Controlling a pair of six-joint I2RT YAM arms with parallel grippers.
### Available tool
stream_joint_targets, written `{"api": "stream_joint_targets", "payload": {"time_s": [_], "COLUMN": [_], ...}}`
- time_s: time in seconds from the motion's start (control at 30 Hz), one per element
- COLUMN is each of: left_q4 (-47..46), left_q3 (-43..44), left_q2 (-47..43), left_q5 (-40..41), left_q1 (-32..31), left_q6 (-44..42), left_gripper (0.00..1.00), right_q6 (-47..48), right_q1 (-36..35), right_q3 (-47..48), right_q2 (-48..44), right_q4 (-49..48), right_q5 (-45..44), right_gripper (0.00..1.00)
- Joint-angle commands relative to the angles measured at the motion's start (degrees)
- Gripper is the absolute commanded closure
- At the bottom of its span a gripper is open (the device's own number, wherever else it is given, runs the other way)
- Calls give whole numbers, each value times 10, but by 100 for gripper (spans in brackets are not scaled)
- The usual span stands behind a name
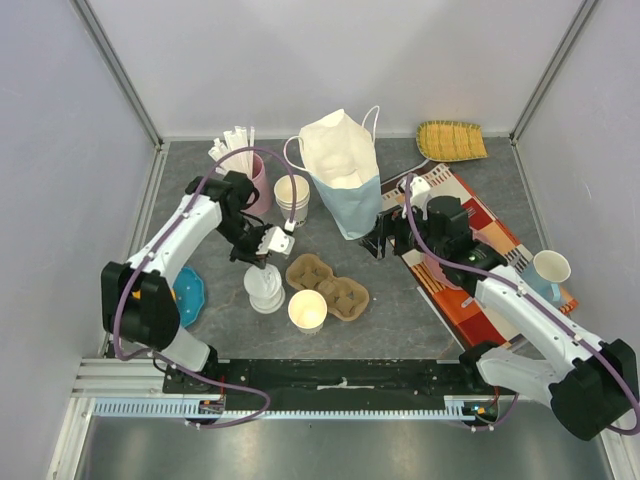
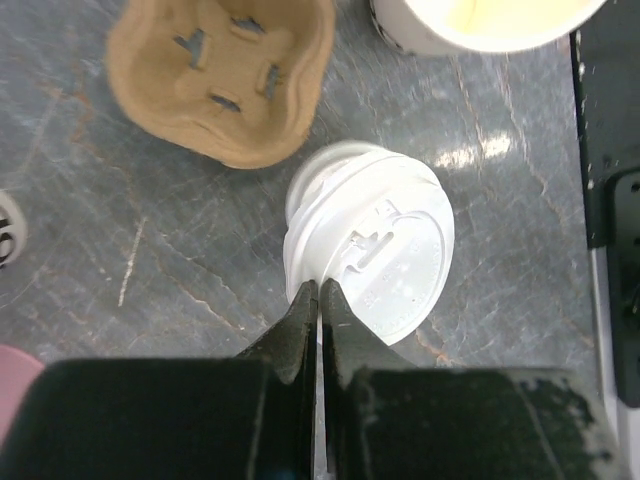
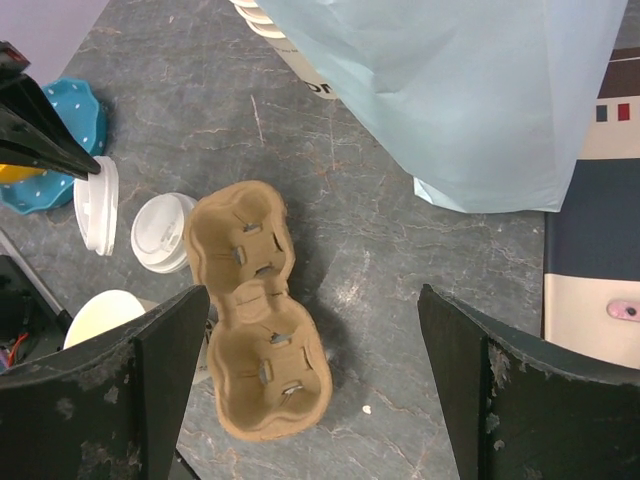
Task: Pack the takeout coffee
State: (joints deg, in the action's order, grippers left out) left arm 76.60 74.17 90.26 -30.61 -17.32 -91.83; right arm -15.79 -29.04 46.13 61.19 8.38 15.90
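Observation:
No capped cup shows in any view. A lidless white paper cup [image 1: 307, 310] stands next to the brown two-cup carrier [image 1: 327, 285]; its rim shows in the left wrist view [image 2: 490, 20]. My left gripper [image 1: 263, 262] [image 2: 320, 285] is shut on the rim of a loose white lid [image 2: 395, 265], held just over a short stack of lids [image 1: 266, 292] [image 2: 320, 190]. My right gripper [image 1: 378, 243] [image 3: 312, 295] is open and empty, hovering to the right of the carrier [image 3: 258, 310] beside the white-and-blue paper bag [image 1: 342, 185].
A stack of lidless paper cups [image 1: 292, 198] and a pink cup of stirrers [image 1: 245, 165] stand at the back left. A blue dish [image 1: 188, 295] lies left. A striped mat [image 1: 480, 270], a white cup [image 1: 550, 268] and a woven basket [image 1: 452, 140] are right.

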Motion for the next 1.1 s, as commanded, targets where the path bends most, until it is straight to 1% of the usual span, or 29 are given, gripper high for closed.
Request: {"api": "stream_joint_targets", "payload": {"time_s": [0.0, 0.17, 0.2, 0.23, 0.3, 0.33, 0.4, 0.43, 0.5, 0.53, 0.57, 0.6, 0.67, 0.77, 0.97, 1.0, 1.07], "left_q4": [116, 116, 115, 116, 116, 114, 113, 105, 95, 89, 53, 42, 34, 15, -58, -83, -103], "left_q3": [44, 67, 68, 69, 69, 68, 68, 66, 64, 63, 61, 58, 55, 39, -3, -3, -5], "left_q2": [-46, -63, -64, -67, -69, -69, -60, -56, -47, -50, -55, -61, -61, -66, -69, -69, -67], "left_q5": [-74, -112, -129, -139, -171, -179, -192, -192, -187, -176, -159, -138, -131, -99, -78, -75, -69], "left_q1": [2, 0, 0, -1, -4, -13, -25, -38, -53, -66, -71, -75, -85, -104, -153, -158, -159], "left_q6": [135, 281, 301, 343, 384, 425, 469, 521, 564, 598, 625, 649, 662, 683, 730, 745, 757], "left_gripper": [98, 98, 98, 98, 98, 98, 98, 98, 98, 98, 98, 98, 98, 98, 98, 98, 98], "right_q6": [-16, -33, -37, -41, -46, -47, -52, -54, -57, -58, -59, -62, -64, -73, -95, -97, -100], "right_q1": [-1, -3, -3, -5, -6, -7, -8, -9, -11, -12, -13, -13, -15, -17, -26, -27, -32], "right_q3": [37, 44, 44, 43, 41, 41, 40, 41, 42, 42, 42, 42, 39, 32, 19, 18, 19], "right_q2": [2, -6, -8, -10, -12, -12, -12, -12, -12, -12, -14, -17, -21, -30, -39, -39, -40], "right_q4": [0, 14, 14, 14, 15, 14, 15, 14, 15, 16, 17, 18, 20, 23, 23, 23, 23], "right_q5": [18, 12, 12, 12, 11, 9, 8, 7, 7, 5, 4, 2, -3, -12, -25, -26, -29], "right_gripper": [7, 7, 7, 7, 7, 8, 8, 8, 8, 8, 8, 8, 8, 8, 8, 8, 8]}}
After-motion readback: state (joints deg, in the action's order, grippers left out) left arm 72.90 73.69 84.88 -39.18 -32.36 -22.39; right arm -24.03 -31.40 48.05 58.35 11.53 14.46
